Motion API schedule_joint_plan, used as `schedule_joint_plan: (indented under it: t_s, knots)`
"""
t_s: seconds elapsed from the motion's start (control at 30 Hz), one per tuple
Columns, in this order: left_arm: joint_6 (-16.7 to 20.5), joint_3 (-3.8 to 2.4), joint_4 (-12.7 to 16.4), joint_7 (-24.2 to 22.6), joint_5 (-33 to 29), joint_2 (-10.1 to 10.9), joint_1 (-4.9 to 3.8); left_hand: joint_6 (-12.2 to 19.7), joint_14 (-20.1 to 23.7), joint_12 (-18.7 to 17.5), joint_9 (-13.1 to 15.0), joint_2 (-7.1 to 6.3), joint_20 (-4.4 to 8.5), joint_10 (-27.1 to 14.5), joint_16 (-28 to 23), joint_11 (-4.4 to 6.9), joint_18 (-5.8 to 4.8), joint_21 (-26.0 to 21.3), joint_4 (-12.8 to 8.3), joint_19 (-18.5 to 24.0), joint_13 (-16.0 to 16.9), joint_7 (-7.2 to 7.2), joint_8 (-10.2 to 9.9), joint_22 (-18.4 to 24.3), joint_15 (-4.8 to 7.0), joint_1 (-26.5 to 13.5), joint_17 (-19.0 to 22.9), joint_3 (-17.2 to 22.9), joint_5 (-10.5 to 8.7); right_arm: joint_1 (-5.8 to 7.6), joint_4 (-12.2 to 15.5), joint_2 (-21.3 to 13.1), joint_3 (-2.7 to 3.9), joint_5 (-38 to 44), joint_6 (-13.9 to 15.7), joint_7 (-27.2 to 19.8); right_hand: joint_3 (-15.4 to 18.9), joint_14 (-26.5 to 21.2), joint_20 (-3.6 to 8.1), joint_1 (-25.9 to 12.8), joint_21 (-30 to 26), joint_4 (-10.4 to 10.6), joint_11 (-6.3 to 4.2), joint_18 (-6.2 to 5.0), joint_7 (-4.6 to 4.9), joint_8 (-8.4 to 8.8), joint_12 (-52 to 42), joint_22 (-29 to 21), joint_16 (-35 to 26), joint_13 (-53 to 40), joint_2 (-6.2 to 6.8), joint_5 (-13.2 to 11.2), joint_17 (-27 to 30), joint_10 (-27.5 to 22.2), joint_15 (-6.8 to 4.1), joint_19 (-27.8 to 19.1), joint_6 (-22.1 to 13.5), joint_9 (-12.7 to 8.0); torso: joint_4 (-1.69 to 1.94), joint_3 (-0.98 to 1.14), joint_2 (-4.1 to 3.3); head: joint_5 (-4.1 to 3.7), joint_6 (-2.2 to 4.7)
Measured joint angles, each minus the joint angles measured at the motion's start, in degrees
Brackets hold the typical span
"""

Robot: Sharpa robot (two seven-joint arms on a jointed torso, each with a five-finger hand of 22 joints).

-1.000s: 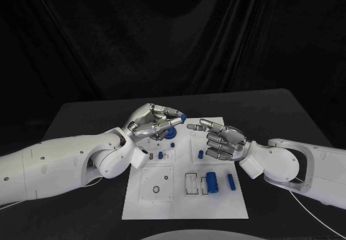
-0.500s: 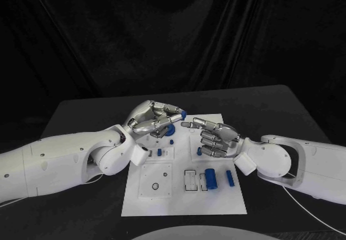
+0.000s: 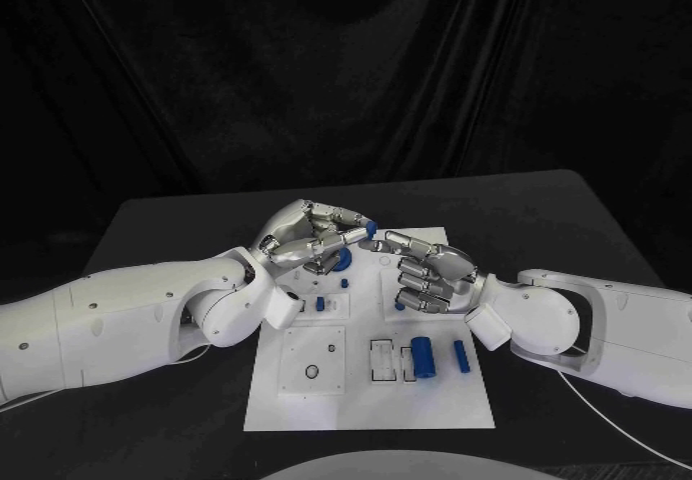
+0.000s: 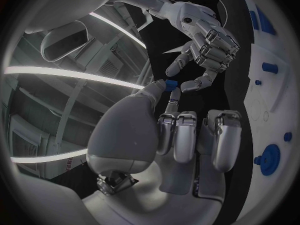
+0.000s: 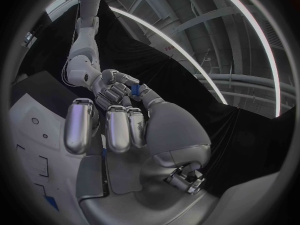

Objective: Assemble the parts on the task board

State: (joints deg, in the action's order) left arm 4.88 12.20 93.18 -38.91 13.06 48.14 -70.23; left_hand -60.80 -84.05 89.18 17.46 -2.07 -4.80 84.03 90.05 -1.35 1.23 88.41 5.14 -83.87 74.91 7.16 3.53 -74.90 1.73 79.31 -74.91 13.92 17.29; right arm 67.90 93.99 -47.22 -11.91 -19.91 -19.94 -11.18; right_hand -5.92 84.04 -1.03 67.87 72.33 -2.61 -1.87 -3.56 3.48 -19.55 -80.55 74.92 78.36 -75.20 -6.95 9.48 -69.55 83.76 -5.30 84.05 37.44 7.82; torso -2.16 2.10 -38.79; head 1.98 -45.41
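The white task board [image 3: 369, 400] lies in the middle of the black worktop [image 3: 159, 230]. Above its far end, the left hand [image 3: 306, 243] pinches a small blue part [image 3: 369, 228] in its fingertips. The right hand [image 3: 426, 275] hovers just beside it, fingers curled in on nothing.

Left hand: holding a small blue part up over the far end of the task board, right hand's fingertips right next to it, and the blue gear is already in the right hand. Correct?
Not quite. The blue gear lies on the task board under the left hand; the head view shows it. The right hand holds nothing. The rest stands: the left hand pinches the small blue part beside the right hand's fingertips.
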Motion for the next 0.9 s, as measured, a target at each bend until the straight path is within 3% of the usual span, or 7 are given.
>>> schedule_joint_plan:
  t_s: [0.23,0.57,0.9]
  knots:
    - [-0.1,0.0,-0.1,0.0,0.0,-0.2,0.0,0.0,0.0,0.0,0.0,0.15,0.0,0.0,0.0,0.0,0.0,0.0,0.0,0.0,0.0,0.0,0.3,0.0,0.0,0.2,0.0,0.0,-0.15,-0.01,0.2,0.3,-0.01,-0.5,-1.3,-0.5,0.3,0.0,0.0,-0.1,0.0,-0.3,-0.11,0.0,0.0,-2.32,-0.3,0.0,0.0,0.0,-0.71,0.0,0.0,0.1,0.0,0.0,0.0,0.6,0.01,-0.09,0.0,-0.05,-0.29]
    - [-0.3,-0.04,-0.2,0.0,-0.1,-0.3,0.0,0.2,0.0,0.0,0.0,0.36,0.0,0.0,0.0,0.0,0.0,0.0,-0.2,0.0,0.0,-0.2,0.2,0.0,0.0,0.4,0.0,-0.2,-0.16,-0.07,0.2,0.6,-0.06,-0.8,-1.9,-0.6,0.1,0.0,0.0,1.2,0.0,-1.6,-0.11,0.0,-0.2,-5.59,0.0,0.0,0.0,-4.0,-2.02,0.2,0.2,0.1,-0.21,0.0,1.2,1.7,0.02,-0.04,-0.03,0.05,-0.47]
    - [-0.6,-0.04,-0.1,-0.1,-0.1,-0.4,0.0,0.2,0.0,0.0,0.0,0.36,0.0,0.0,0.0,0.0,0.0,-0.2,-0.2,0.0,0.0,-0.21,0.2,0.0,0.0,0.4,0.0,-0.2,-0.17,-0.07,0.3,0.7,-0.05,-0.9,-1.8,-0.7,0.2,0.0,0.21,1.3,-0.6,-2.6,-0.11,0.0,-0.62,-8.54,0.0,0.0,0.0,-4.3,-2.14,0.2,0.6,0.1,-0.21,-0.2,1.7,2.9,-0.01,-0.07,-0.07,0.18,-0.61]
